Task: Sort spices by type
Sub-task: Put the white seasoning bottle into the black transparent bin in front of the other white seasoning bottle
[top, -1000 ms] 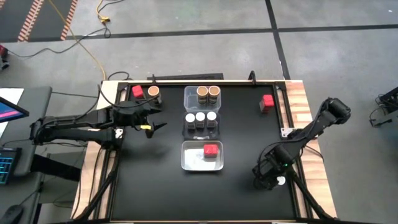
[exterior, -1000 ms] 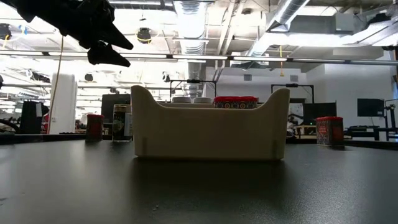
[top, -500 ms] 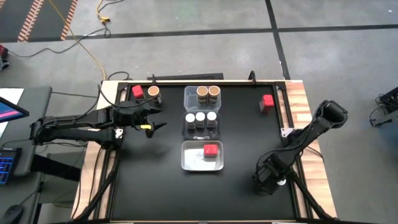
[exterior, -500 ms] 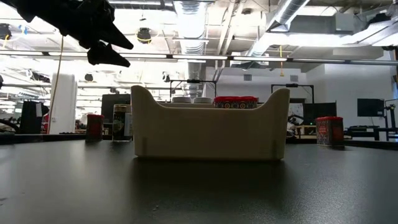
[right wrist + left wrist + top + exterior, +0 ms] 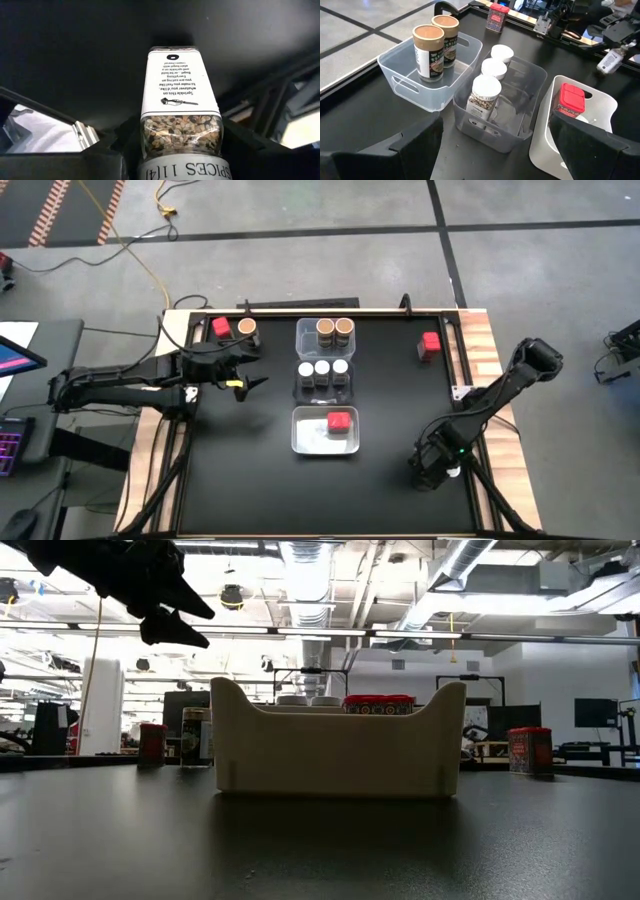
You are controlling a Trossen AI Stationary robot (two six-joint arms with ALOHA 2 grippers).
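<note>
Two clear bins and a white one stand in a row at mid-table. The far bin (image 5: pixel 325 340) holds two tan-topped jars (image 5: pixel 436 46). The middle bin (image 5: pixel 324 383) holds three white-topped jars (image 5: pixel 492 70). The near bin (image 5: pixel 305 435) holds one red-topped jar (image 5: pixel 339 422). A red jar (image 5: pixel 221 327) and a tan jar (image 5: pixel 246 327) stand loose at the far left, and another red jar (image 5: pixel 430 343) at the far right. My left gripper (image 5: pixel 245 376) hovers open, left of the bins. My right gripper (image 5: pixel 435 465) is at the near right, shut on a seed-filled jar (image 5: pixel 179 100). My right gripper pinches the seed-filled jar between its two fingers (image 5: pixel 120 145), on the jar's sides near the cap end (image 5: pixel 180 132). The jar lies along the fingers, its base (image 5: pixel 172 52) pointing away from the wrist. The cap is at the bottom edge of the right wrist view.
The black tabletop (image 5: pixel 240 460) lies bare to the near left and between the bins and the right arm. A wooden border (image 5: pixel 480 350) and a raised rail edge the table. In the low view the near bin's wall (image 5: pixel 340 755) stands in front of the other bins.
My right arm has shifted slightly at the table's near right corner, closing its gripper on the jar.
</note>
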